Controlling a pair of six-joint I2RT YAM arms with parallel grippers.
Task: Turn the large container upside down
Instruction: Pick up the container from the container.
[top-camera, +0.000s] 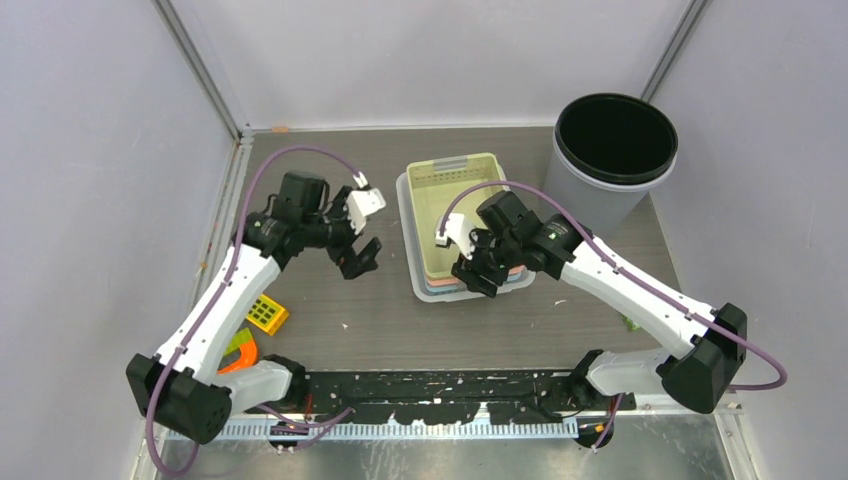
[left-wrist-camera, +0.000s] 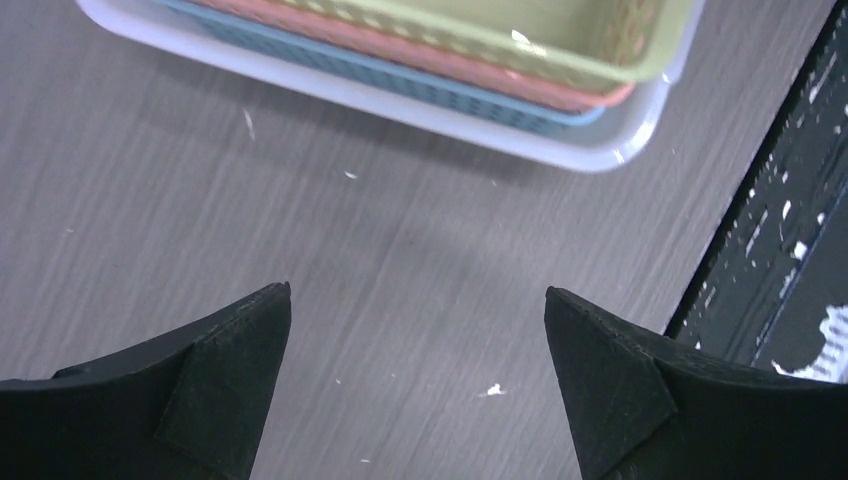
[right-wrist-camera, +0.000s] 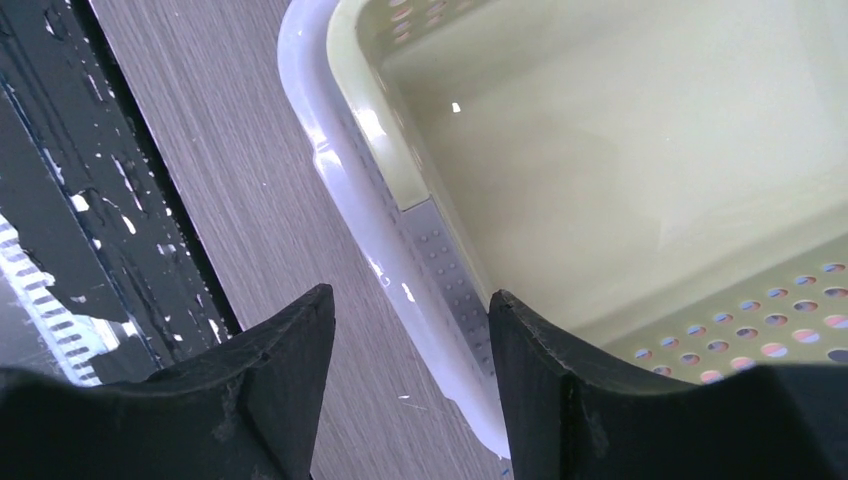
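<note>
Near edge: black strip (top-camera: 440, 385), flecked white, in front of the grey wood-grain table (top-camera: 400, 325). A yellow block (top-camera: 267, 313) and an orange piece (top-camera: 238, 355) lie at near left.

Left gripper (top-camera: 362, 255): jaws spread wide, nothing between them, over bare table just left of the stack; free room all round it.

Right gripper (right-wrist-camera: 410, 298): jaws about half spread over the near rim of the stack. The wrist view shows the white rim in the gap; contact cannot be told.

Mid-table: large container (top-camera: 405, 220), a whitish rectangular plastic tray with rounded corners, standing open side up. Nested inside it are a blue basket (left-wrist-camera: 450, 90), a pink basket (left-wrist-camera: 520, 80) and, on top, a green basket (top-camera: 450, 215) with perforated walls and a bare floor.

Far right corner: round grey bin (top-camera: 585, 200), black inside, close beside the stack.
</note>
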